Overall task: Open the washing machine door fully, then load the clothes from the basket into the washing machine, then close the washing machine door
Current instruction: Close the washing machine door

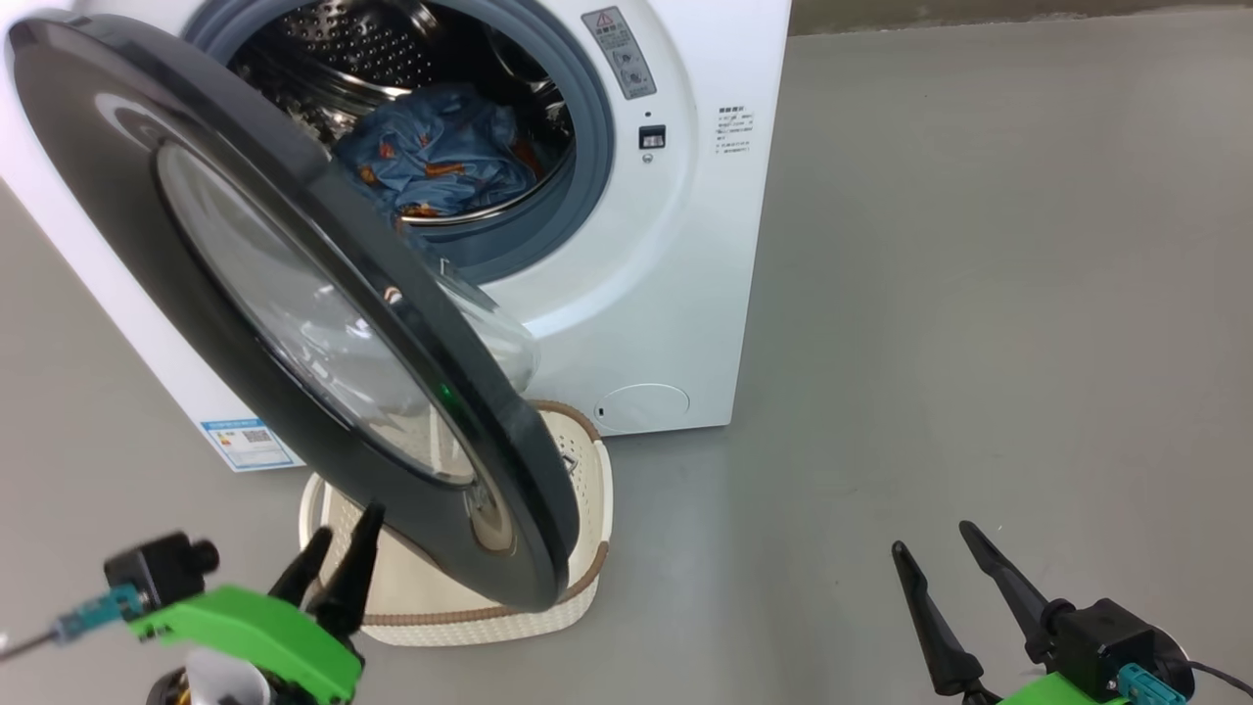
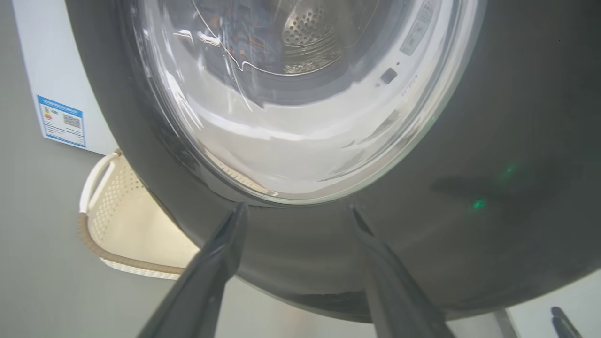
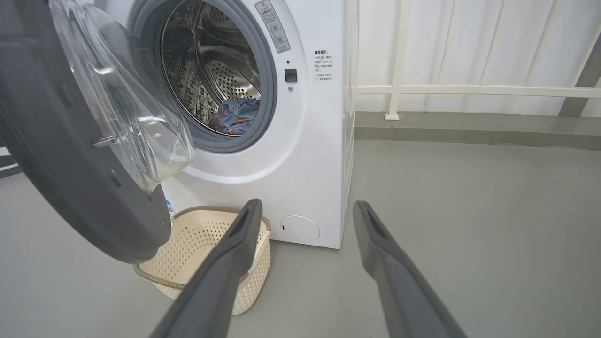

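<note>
Since the clothes (image 1: 440, 157) lie inside the washer (image 1: 666, 274), the door (image 1: 294, 323) hangs half-open before it: probably heavy, rigid, glossy (slippery), best pushed at its black rim, where the left pincer (image 1: 345, 548) gapes wide; the right pincer (image 1: 930, 539) likewise.

Near left: left gripper (image 1: 350, 522) sits low, its two dark fingers (image 2: 216, 263) spread wide, pointing up and away. Bright green wrist mount (image 1: 255, 627) behind it, with a small black camera (image 1: 162, 568) to the mount's left. Near right: right gripper (image 1: 933, 537) also low, jaws parted, fingers leaning leftward out of a black wrist block (image 1: 1106, 641). The two grippers sit well apart.
</note>
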Tool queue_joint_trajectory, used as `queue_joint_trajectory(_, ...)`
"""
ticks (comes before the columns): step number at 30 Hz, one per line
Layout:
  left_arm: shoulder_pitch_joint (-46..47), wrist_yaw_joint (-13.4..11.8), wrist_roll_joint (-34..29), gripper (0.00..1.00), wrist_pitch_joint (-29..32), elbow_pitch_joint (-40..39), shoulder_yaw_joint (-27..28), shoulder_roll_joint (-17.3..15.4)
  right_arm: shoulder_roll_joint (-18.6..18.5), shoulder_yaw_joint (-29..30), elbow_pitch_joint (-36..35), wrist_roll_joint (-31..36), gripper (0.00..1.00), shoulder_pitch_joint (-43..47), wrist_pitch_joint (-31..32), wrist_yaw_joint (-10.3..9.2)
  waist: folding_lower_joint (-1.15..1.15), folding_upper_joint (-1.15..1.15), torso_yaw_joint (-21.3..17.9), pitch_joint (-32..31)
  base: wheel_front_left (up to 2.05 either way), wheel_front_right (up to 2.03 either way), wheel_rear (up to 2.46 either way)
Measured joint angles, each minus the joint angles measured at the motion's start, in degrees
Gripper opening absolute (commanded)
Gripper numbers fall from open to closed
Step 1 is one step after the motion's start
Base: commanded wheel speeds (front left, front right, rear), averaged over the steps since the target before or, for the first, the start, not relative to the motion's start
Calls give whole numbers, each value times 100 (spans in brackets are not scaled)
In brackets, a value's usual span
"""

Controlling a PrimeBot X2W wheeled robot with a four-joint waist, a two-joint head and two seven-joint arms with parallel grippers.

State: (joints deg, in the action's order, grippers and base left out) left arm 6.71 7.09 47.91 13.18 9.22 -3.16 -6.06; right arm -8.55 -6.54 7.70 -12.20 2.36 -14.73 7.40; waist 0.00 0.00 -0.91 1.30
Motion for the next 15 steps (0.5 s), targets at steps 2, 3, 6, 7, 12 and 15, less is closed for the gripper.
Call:
queue_joint_trajectory(2, -76, 0, -272, 100, -413, 194, -127, -51, -8, 20, -1, 4, 100, 1, 0, 0, 0, 0, 5, -4, 0, 0, 0)
queue_joint_trajectory(3, -120, 0, -388, 100, -639, 304, -189, -57, -10, 31, 1, 5, 100, 1, 0, 0, 0, 0, 6, -9, 0, 0, 0)
queue_joint_trajectory(6, -197, -1, -744, 100, -1294, 654, -339, -51, -9, 70, 1, 12, 100, 1, 0, 0, 0, 0, 17, -31, 0, 0, 0)
queue_joint_trajectory(7, -209, -21, -912, 100, -1547, 794, -354, -45, -8, 86, 1, 13, 100, 2, 0, 0, 0, 0, 22, -39, 0, 0, 0)
queue_joint_trajectory(12, -215, -253, -1756, 100, -2476, 1457, -595, -29, 1, 146, 2, 21, 100, 59, 0, 0, 0, 0, 42, -80, 0, 0, 0)
queue_joint_trajectory(15, -215, -344, -2057, 100, -2700, 1700, -623, 10, 18, 160, 12, 22, 100, 133, 0, 0, 0, 0, 49, -104, 0, 0, 0)
